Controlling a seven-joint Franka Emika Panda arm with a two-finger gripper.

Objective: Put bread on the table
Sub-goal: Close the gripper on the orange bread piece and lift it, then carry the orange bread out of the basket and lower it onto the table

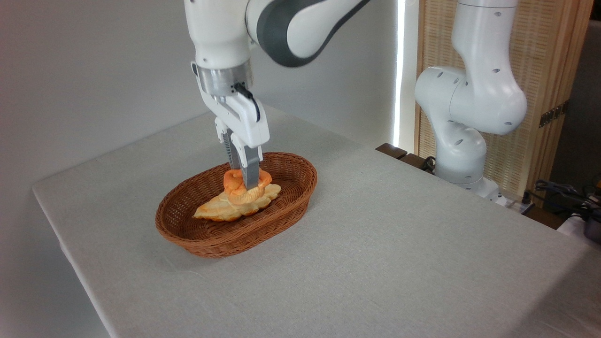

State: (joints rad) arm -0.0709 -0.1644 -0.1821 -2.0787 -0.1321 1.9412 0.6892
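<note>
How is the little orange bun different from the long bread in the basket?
The bun is small, round and deep orange; the loaf is longer, flatter and paler gold. The bun is pinched in the end effector, while nothing holds the loaf. The bun sits higher, above the loaf, which lies on the floor of the basket. Both are breads within the basket's rim.

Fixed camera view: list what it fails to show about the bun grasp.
- Far side of the bread: hidden by the gripper finger in front.
- Whether the bread touches the pale loaf below: contact line hidden.
- Basket floor under the loaf: covered.
</note>
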